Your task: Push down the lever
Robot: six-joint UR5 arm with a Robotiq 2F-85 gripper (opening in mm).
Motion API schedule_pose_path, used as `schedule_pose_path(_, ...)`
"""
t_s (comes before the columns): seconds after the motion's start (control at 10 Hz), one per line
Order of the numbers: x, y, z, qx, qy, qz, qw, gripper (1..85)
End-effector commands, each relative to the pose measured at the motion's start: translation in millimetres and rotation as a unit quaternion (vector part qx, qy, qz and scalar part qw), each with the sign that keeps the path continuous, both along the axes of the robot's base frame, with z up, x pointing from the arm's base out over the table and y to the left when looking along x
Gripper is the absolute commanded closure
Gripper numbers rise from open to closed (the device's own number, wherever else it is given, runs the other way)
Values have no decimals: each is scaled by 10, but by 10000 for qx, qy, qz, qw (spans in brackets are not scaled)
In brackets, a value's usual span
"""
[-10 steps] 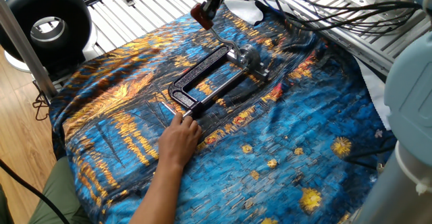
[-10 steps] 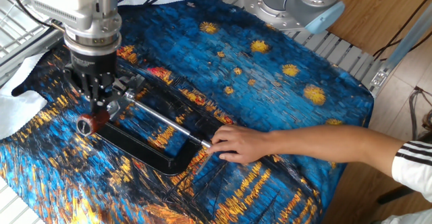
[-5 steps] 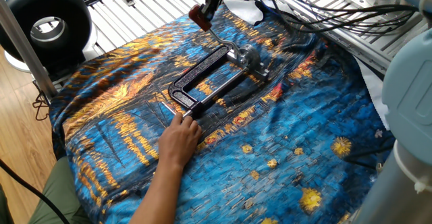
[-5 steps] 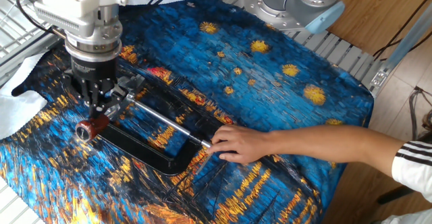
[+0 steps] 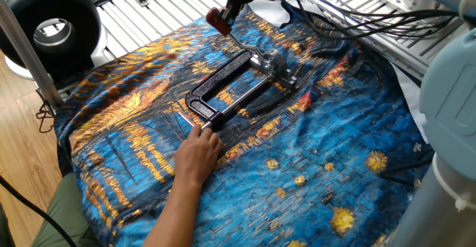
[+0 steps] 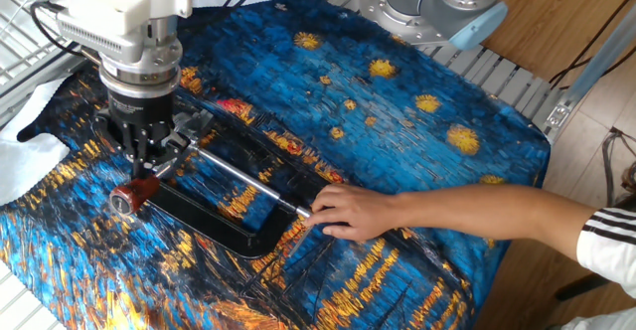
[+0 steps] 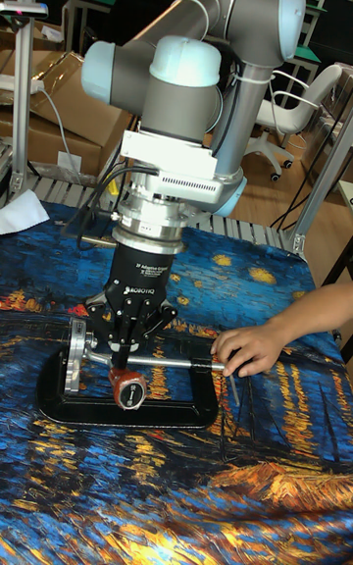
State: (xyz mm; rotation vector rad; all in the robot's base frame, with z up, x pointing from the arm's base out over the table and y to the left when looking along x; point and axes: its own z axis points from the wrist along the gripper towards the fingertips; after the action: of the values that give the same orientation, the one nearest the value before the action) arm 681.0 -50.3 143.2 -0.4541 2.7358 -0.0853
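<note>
The lever [image 6: 132,195] is a slim silver arm with a dark red tip. It sticks out from the hinge end of a long black clamp frame [image 6: 221,228] lying on the blue patterned cloth. My gripper [image 6: 149,161] points down at a slant over it, fingers shut together, and the tips rest on the silver arm just behind the red tip. In the tall fixed view the gripper [image 7: 123,364] stands directly above the lever's tip [image 7: 127,388]. In one fixed view the lever [image 5: 217,19] slants up toward the gripper [image 5: 230,6] at the top edge.
A person's hand [image 6: 350,211] holds the far end of the clamp's rod; their forearm crosses the cloth from the right. A black ring-shaped device [image 5: 50,25] stands at the table's corner. Cables [image 5: 357,9] hang behind the arm. White paper [image 6: 22,156] lies at the cloth's left edge.
My gripper has sunk a little. The lever's red tip has moved down and outward with it. The clamp frame and the person's hand stay where they were.
</note>
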Motion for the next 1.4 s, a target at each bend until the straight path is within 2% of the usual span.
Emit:
schedule_pose_path(0.0, -23, 1, -10, 72, 27, -57, 10000, 847)
schedule_pose_path(0.2, -204, -55, -72, 34, 391, -288, 9988, 847)
schedule_pose_path(0.5, -454, -5, -134, 207, 889, -592, 9941, 847)
schedule_pose_path(0.7, -465, 53, -135, 367, 918, -744, 9923, 847)
schedule_pose_path(1.1, -402, -29, -123, 199, 785, -696, 9943, 847)
schedule_pose_path(1.2, -383, -9, -119, 219, 750, -626, 9950, 847)
schedule_pose_path(1.3, -285, 48, -166, 288, 724, -613, 9951, 847)
